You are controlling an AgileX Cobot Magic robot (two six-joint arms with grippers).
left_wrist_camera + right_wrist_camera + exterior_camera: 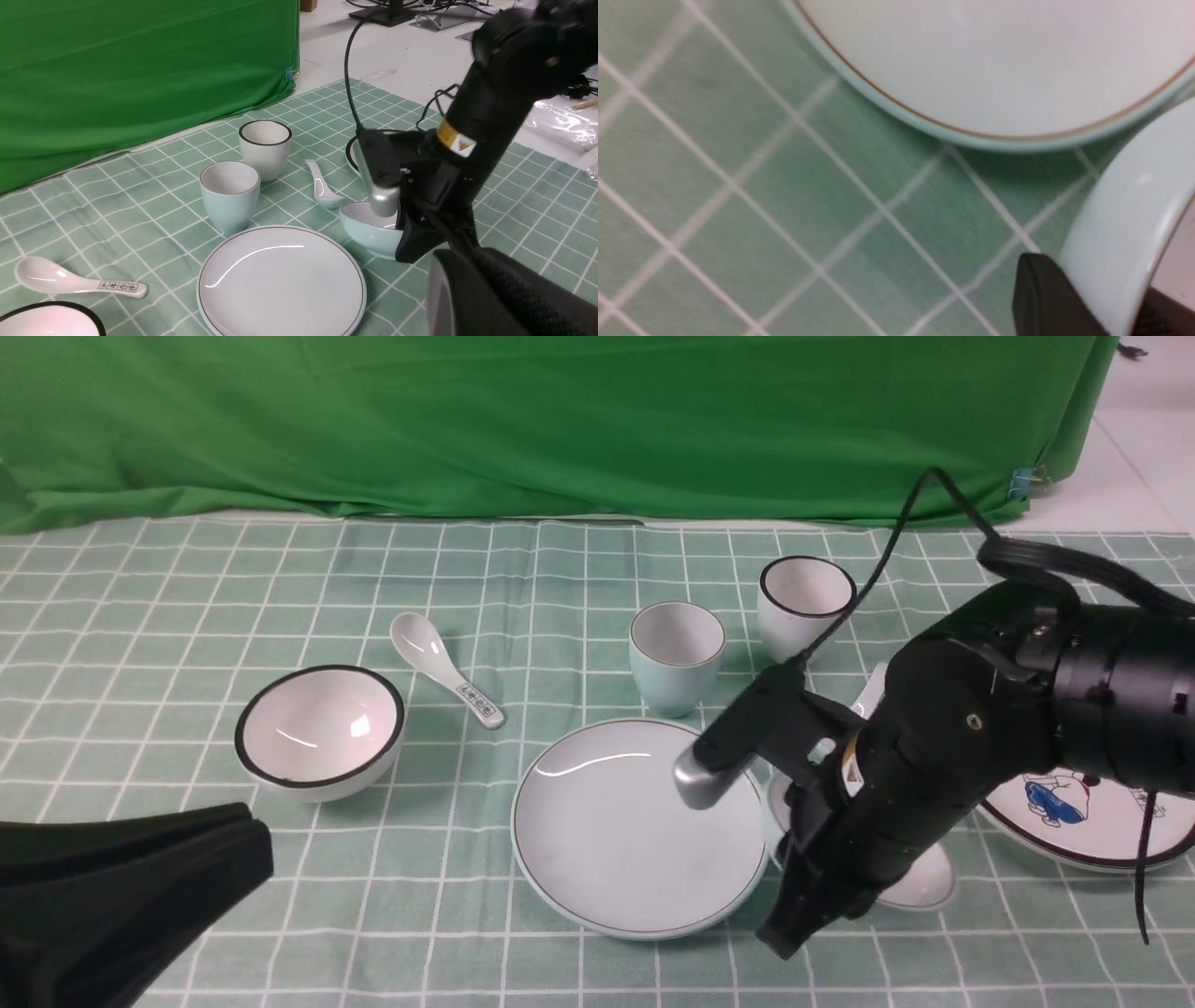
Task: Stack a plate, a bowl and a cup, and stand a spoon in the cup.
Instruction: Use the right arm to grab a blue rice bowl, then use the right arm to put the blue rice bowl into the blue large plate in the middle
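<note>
Under the right gripper point(401, 233): the bowl point(371, 235) is sitting with its wall between the fingers; I'm pinching it at one side and seeing one finger outside, with the inner one mostly hiding.
Left gripper point(131, 887): it's hanging well apart from the bowl, and its fingers are standing together.
Plate point(644, 840): it's lying just to the left of the right gripper, bare and waiting for the bowl.
Bowl risk: I'm holding one edge only, so its weight could be swinging the far side down and twisting it out of the pinch; a slick glaze would be making that worse.
Plate risk: the bowl's edge is coming very near the plate's rim in my view, so lifting too little before going left could be shoving the plate or chipping it.
Release risk: if I'm opening off-centre, the bowl could be settling half over the plate's rim and rocking, spoiling the base for the cup.
Cup point(674, 672): it's standing beyond the right gripper and to its left, near the plate, where a wide swing of the wrist could be tipping it.
Spoon point(322, 186): it's lying just beyond the right gripper, close to the bowl; dragging the bowl that way could be nudging it.
</note>
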